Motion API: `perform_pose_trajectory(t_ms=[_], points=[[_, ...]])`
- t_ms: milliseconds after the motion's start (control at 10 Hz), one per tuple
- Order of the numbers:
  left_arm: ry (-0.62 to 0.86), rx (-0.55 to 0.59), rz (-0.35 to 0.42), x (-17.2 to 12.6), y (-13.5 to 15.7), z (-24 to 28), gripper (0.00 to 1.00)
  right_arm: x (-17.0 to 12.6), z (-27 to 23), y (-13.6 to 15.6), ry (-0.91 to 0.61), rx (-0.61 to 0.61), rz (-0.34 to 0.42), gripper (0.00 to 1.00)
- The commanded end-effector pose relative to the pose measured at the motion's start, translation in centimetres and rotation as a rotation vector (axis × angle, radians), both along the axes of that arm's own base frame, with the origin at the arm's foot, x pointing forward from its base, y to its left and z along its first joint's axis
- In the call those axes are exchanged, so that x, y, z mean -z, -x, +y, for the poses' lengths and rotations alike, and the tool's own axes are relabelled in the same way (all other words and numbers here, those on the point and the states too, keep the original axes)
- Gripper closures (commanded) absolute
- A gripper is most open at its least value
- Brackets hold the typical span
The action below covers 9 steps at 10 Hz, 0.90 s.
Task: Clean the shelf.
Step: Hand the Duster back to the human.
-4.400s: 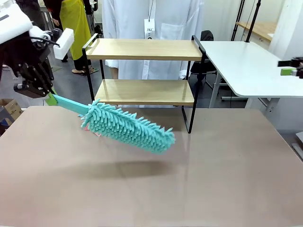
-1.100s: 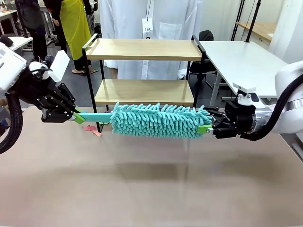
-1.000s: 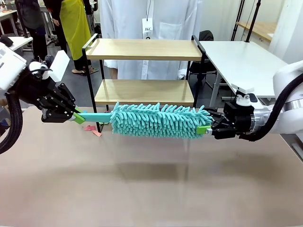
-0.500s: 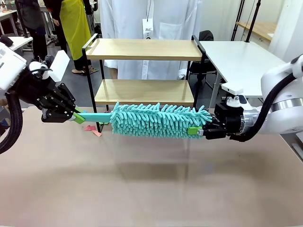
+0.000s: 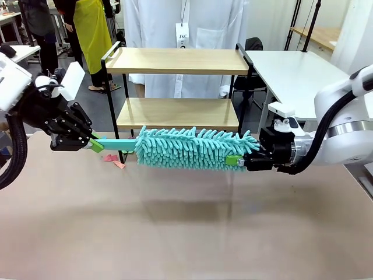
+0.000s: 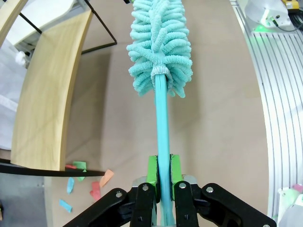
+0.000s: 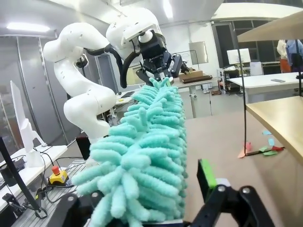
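Teal duster [image 5: 192,149] held level just in front of the shelf [image 5: 178,87], left gripper [image 5: 93,143] clamped on its handle, right gripper [image 5: 236,160] closed on the fluffy tip; neither board wiped yet, paper scraps [image 5: 113,160] remain by the shelf's foot.

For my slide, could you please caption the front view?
Both grippers hold a teal duster level before the shelf: left gripper on its handle, right gripper at its tip.

Badge [image 5: 183,36] on the person's white coat [image 5: 204,23]: we made out roughly "JKC".
Elsewhere: we found nothing else readable.
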<state>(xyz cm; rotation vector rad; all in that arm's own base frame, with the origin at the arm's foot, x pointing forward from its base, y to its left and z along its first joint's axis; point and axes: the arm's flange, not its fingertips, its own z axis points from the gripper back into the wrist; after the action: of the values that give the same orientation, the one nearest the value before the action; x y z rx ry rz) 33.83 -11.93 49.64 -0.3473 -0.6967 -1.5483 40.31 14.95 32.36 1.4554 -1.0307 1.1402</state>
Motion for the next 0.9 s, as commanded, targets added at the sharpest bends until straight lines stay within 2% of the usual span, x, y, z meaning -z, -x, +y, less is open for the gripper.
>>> perform_pose_trajectory(t_ms=[0,100,200,800], points=[[0.021,0.005,0.004,-0.22,0.04,-0.25,0.87,0.29,0.55,-0.62,-0.040,-0.016,-0.043,1.00],[0.021,0.005,0.004,-0.22,0.04,-0.25,0.87,0.43,0.50,-0.70,-0.045,-0.017,-0.043,0.66],[0.021,0.005,0.004,-0.22,0.04,-0.25,0.87,0.53,0.53,-0.71,-0.055,-0.020,-0.043,1.00],[0.021,0.005,0.004,-0.22,0.04,-0.25,0.87,0.85,0.33,-0.87,-0.066,-0.016,-0.044,1.00]])
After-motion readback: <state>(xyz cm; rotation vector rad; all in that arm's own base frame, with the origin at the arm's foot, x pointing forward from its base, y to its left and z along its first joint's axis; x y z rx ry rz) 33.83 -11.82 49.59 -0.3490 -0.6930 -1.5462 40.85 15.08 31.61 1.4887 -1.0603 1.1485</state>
